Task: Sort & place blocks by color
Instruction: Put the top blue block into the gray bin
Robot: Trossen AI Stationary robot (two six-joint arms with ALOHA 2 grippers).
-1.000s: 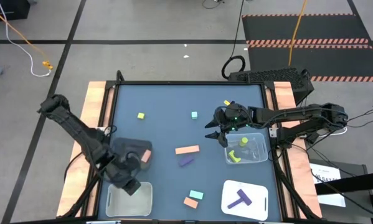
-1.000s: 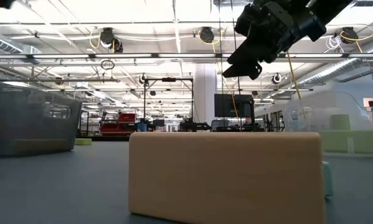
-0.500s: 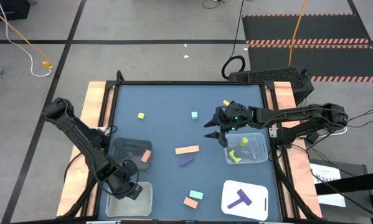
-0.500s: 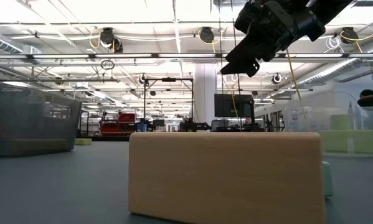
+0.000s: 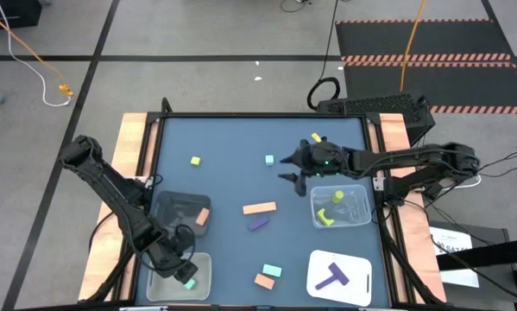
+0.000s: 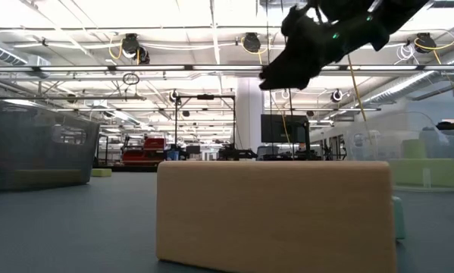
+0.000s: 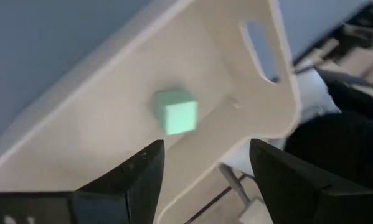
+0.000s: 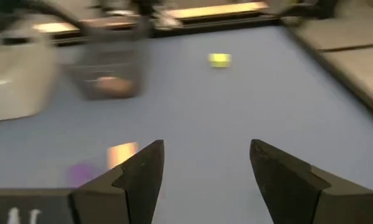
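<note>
Your left gripper (image 5: 182, 275) hangs over the white bin (image 5: 202, 285) at the near-left corner of the table (image 5: 232, 142), its fingers spread apart with nothing between them, and the mint cube (image 7: 174, 112) lies loose on the bin's floor below. Lift straight up before you swing away, so a finger does not catch the bin's wall or tip it.

Your right gripper (image 5: 294, 168) hovers open and empty above the table, just beside the clear bin (image 5: 362, 212) holding yellow-green pieces. The yellow cube (image 5: 195, 161) sits well apart toward the far left, and another yellow block (image 5: 315, 138) lies near the far side of that gripper; take the nearer one first, I judge.

Still loose on the mat: a mint cube (image 5: 269, 160), an orange bar (image 5: 259, 208), a purple piece (image 5: 258, 224), and a mint and orange pair (image 5: 267, 276) near the front. Come down square over each block so it centres between the fingers
</note>
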